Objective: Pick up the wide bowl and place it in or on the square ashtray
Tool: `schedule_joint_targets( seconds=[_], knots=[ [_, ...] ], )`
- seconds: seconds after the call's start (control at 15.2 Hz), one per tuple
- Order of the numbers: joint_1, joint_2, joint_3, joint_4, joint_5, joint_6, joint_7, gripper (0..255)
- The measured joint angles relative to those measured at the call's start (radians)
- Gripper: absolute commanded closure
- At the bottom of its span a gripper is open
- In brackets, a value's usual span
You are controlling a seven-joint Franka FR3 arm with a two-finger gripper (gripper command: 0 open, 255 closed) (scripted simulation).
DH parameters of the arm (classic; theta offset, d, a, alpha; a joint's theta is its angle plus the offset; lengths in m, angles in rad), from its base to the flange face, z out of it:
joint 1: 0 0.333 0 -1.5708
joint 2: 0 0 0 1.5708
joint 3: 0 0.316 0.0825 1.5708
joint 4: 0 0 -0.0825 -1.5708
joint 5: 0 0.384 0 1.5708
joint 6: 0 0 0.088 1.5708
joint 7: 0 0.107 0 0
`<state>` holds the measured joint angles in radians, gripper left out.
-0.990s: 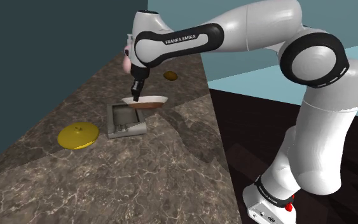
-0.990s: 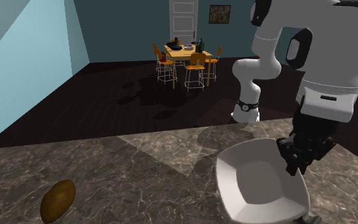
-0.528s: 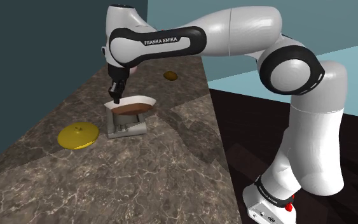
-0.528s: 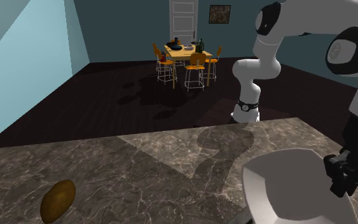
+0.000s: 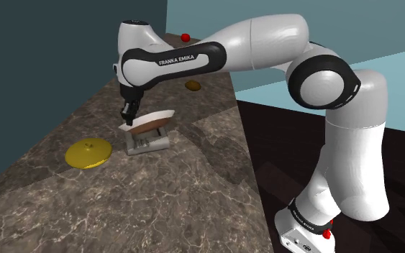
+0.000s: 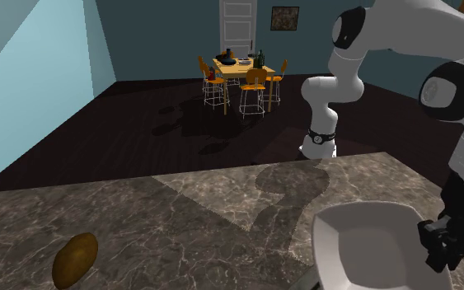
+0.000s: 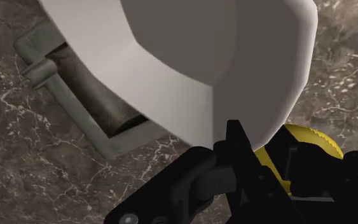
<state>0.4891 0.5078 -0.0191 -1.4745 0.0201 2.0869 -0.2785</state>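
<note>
Yellow disc [image 5: 88,152] sits at the shoulder view's left on the marble desk [image 5: 64,194]. Next along, the end effector [image 5: 126,116] is clamped on the rim of the white wide bowl [image 5: 152,121], which hangs tilted just over the grey square ashtray [image 5: 149,144]. The arm [image 5: 265,43] arches in from the right, wrist pointing down

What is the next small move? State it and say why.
Probably ease straight down a little before releasing. The gripper clasps the rim of the white bowl, which hangs tilted directly over the grey square ashtray, close above it but apparently not yet resting flat on it.
</note>
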Motion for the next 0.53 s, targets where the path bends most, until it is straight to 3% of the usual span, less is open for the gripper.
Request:
schedule_joint_targets(
  seconds=[0.53],
  knots=[
    [0.001,0.031,0.004,-0.049,0.001,0.086,0.000,255]
  ],
)
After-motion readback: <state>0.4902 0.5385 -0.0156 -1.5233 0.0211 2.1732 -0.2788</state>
